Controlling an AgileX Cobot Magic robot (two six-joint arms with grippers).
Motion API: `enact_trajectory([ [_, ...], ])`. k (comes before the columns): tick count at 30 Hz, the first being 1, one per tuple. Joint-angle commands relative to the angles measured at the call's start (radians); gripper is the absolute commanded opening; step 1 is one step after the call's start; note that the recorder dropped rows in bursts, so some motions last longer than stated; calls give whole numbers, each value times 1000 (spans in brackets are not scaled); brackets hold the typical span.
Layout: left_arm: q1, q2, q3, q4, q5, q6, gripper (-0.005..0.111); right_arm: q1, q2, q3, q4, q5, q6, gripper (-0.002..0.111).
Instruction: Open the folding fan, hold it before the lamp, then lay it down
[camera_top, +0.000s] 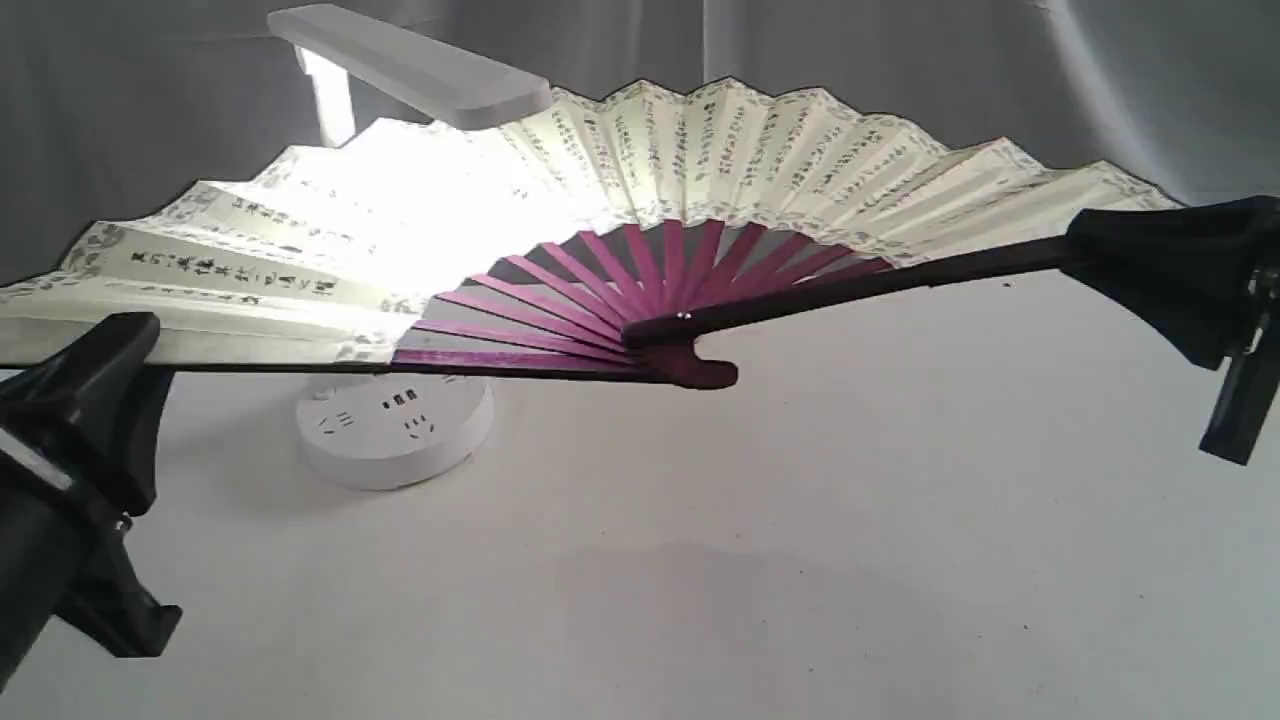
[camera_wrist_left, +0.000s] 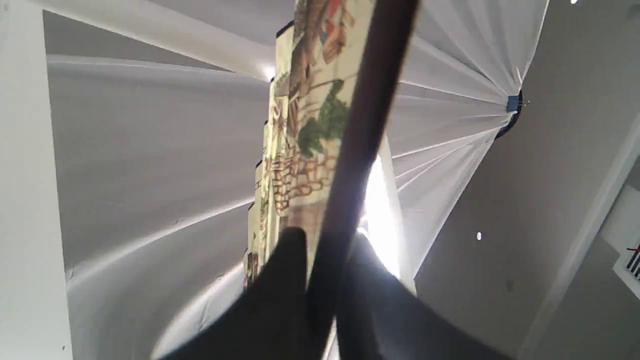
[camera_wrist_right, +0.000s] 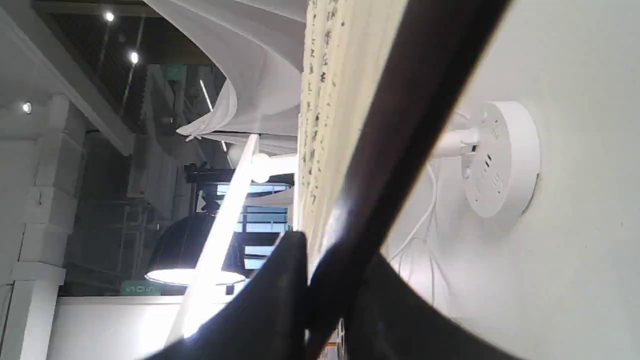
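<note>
Cream folding fan (camera_top: 750, 150) before lamp (camera_top: 400, 55) | left end effector (camera_top: 140, 348), right end effector (camera_top: 1078, 252) pinch guards

The folding fan (camera_top: 700, 160) — fully spread, cream leaf, maroon ribs — hangs tilted before the lit white lamp (camera_top: 395, 425) at far left.
</note>
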Motion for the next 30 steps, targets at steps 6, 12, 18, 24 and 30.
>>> enact_trajectory([
  [6,12,-84,58,-91,-121,-40,0,-12,-3,-2,-8,-81,-34,0],
  [12,12,-129,70,-80,-121,-38,0,-12,-3,-2,-8,-58,-30,0],
  [18,12,-137,70,-83,-121,-16,0,-12,-3,-2,-8,-44,-30,0],
  [24,12,-137,70,-79,-121,-16,0,-12,-3,-2,-8,-44,-28,0],
  [30,12,-137,70,-79,-121,-16,0,-12,-3,-2,-8,-44,-28,0],
])
